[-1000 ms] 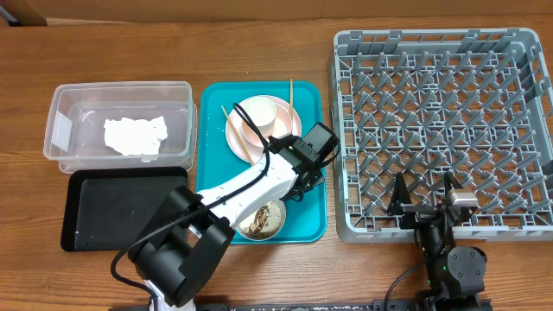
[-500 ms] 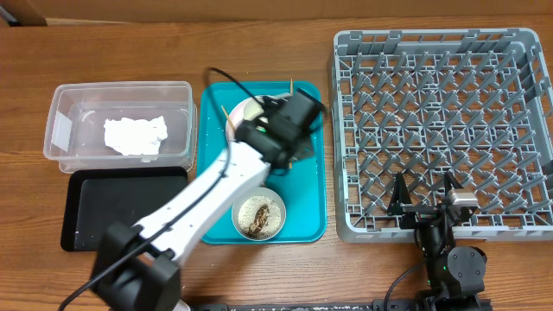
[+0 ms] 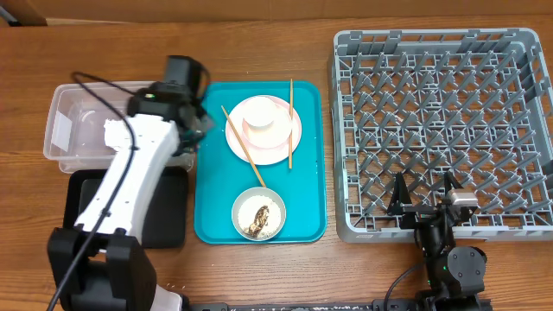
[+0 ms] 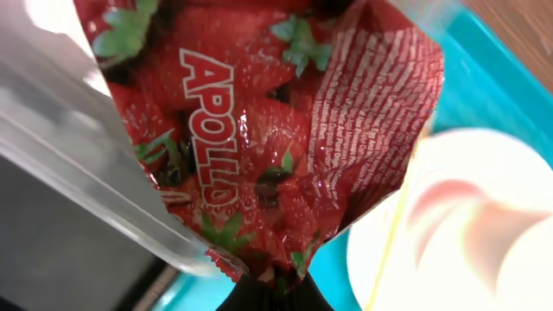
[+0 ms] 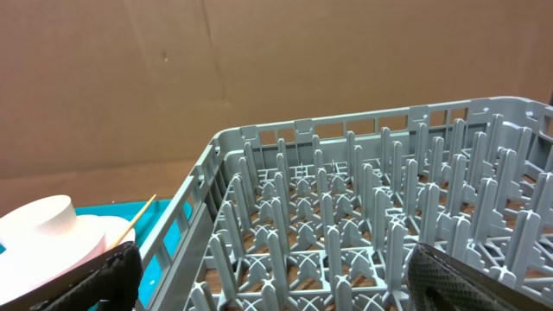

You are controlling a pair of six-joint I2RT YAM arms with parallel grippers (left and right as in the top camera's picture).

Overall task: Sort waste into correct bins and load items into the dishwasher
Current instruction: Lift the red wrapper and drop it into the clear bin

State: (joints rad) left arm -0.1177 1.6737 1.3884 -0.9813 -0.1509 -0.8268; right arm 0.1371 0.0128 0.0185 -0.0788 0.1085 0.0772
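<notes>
Inside left tool (image 4: 275, 294), red wrapper (image 4: 259, 147)

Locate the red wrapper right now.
In the left wrist view the red wrapper hangs in the shut left end effector, over the right rim of the clear tub, beside the teal tray.

Robotics lab bench staged as a mock dish station, not a real kitchen, wood-grain worktop (image 3: 259, 34), plain brown cardboard wall (image 5: 130, 78) beyond the right tool (image 3: 423, 197), grey dish rack (image 3: 441, 104) just ahead of it, teal tray (image 3: 307, 199) of used tableware to its left, white robot arm (image 3: 130, 190) further left
</notes>
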